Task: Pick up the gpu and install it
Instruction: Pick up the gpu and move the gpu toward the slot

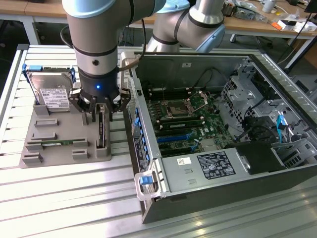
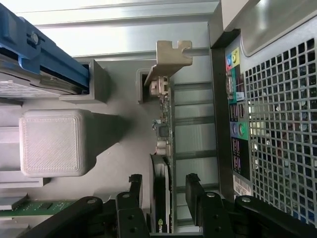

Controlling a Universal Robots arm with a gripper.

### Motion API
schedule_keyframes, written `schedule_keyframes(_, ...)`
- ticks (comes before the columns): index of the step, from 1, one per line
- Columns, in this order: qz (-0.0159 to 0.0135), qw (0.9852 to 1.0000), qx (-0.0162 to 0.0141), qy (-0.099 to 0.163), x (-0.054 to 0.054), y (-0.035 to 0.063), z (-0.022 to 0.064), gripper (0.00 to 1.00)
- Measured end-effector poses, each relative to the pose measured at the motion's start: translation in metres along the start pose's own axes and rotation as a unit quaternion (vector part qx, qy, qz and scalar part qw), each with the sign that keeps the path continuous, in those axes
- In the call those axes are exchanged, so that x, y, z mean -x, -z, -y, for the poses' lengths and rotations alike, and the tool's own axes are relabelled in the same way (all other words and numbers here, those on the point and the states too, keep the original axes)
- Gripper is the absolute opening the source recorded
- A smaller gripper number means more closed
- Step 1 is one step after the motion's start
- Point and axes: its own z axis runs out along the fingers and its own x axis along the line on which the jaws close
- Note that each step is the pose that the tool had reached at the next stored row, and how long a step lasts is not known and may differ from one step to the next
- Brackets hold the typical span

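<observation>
The gpu (image 1: 101,133) stands on its edge in a slot of the grey holder tray (image 1: 59,130), on the exterior view's left of the computer case. My gripper (image 1: 101,115) hangs straight above it. In the wrist view the gpu (image 2: 163,124) runs away from the camera as a thin green card, and its silver bracket (image 2: 171,59) is at the far end. My gripper (image 2: 163,179) is open and straddles the near end of the card. One black finger (image 2: 134,191) stands on each side, with a small gap to the card.
A silver hard drive (image 1: 49,91) stands upright in the tray's back corner. A memory stick (image 1: 55,144) lies in its front slot. The open computer case (image 1: 148,148) with its motherboard (image 1: 190,124) sits close to the tray. Its perforated rear wall (image 2: 277,119) runs right beside the gpu.
</observation>
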Motion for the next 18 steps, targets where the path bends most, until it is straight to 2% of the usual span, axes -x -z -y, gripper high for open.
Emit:
schedule_keyframes(9, 0.0000, 1.0000, 0.0000, 0.000, -0.0001, 0.0000, -0.0017, 0.48)
schedule_keyframes(10, 0.0000, 1.0000, 0.0000, 0.000, -0.0002, 0.0000, -0.0017, 0.40)
schedule_keyframes(11, -0.0002, 1.0000, 0.0000, 0.000, -0.0002, 0.0000, -0.0017, 0.40)
schedule_keyframes(12, -0.0001, 1.0000, 0.0000, 0.000, -0.0002, 0.0000, -0.0017, 0.27)
schedule_keyframes(18, 0.0000, 1.0000, 0.0000, 0.000, -0.0002, 0.0000, -0.0017, 0.27)
